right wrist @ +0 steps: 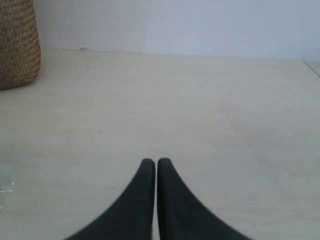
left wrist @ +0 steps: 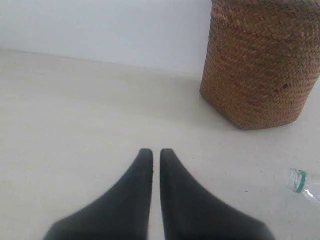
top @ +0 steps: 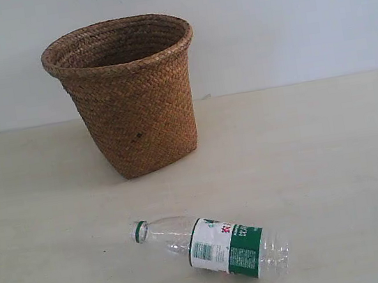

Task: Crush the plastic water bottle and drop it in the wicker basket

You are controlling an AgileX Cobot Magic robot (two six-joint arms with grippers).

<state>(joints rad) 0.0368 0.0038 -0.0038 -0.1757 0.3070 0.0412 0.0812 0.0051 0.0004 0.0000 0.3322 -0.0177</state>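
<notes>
The plastic water bottle (top: pixel 211 245) lies on its side on the counter (top: pixel 333 163), uncrushed, its green cap pointing to ten o'clock. The wicker basket (top: pixel 136 114) stands upright at eleven o'clock from it, well apart. The left gripper (left wrist: pixel 156 152) and right gripper (right wrist: pixel 156 162) are pinched narrow and empty. The task looks unstarted; the next move calls for opening both and reaching for the bottle's ends.

wicker basket (top: pixel 136 114) upright on counter (top: pixel 333 163), toward the back, left of centre, wall (top: pixel 298 13) behind it. plastic water bottle (top: pixel 225 247) lying on its side in front of basket, well apart, cap end left, base right.
</notes>
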